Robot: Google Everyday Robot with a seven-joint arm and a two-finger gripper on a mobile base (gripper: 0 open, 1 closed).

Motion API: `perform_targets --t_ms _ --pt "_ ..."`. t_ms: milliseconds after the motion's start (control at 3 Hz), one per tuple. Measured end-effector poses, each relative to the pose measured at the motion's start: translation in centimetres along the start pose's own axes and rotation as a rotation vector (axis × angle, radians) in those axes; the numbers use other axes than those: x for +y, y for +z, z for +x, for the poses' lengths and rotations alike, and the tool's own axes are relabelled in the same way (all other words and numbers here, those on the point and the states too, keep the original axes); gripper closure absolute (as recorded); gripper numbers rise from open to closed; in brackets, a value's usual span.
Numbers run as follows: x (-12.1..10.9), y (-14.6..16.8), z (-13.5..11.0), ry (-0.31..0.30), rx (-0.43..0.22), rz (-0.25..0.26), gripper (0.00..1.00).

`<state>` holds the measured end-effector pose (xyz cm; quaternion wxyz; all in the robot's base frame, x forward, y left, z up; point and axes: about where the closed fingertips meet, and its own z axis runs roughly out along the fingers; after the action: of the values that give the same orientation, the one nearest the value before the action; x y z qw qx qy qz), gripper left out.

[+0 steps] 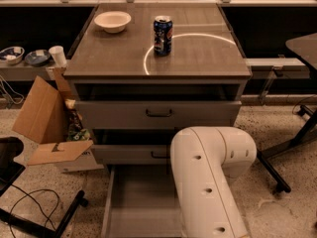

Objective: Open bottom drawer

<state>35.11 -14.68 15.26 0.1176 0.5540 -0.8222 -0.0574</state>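
**Bottom drawer pulled out, arm over its right side**

The bottom drawer (138, 200) stands pulled well out of the grey cabinet (198, 63), low in the middle of the frame. Its plain grey tray lies open to view, and its left wall runs down to the lower edge of the frame. Its front panel and handle fall below that edge.

The white robot arm (210, 182) fills the lower middle and lower right and covers the right part of the tray. The gripper is not in view, being either behind the arm or below the frame, so I cannot tell whether it is wide, narrow or holding anything.

Above the tray, the middle drawer front (126, 153) sits slightly forward, its handle half hidden by the arm. The top drawer front (198, 114), with its dark bar handle, also stands a little out, with a dark gap above it.

On the cabinet top, a white bowl (112, 21) sits at the upper left and a blue can (162, 35) stands upright near the centre, touching a bright ring of light (198, 36).

An open cardboard box (42, 115) leans beside the cabinet at the left. Dark cables (29, 207) lie on the speckled floor at the lower left.
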Motion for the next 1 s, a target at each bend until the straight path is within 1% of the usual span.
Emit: perform_targets --t_ms 333,667,1000 --pt "0.59 0.24 0.56 0.013 -0.006 -0.009 1.00" --pt "0.64 0.22 0.26 0.013 -0.006 -0.009 1.00" --pt "1.27 0.52 0.69 0.017 -0.010 -0.019 1.00"
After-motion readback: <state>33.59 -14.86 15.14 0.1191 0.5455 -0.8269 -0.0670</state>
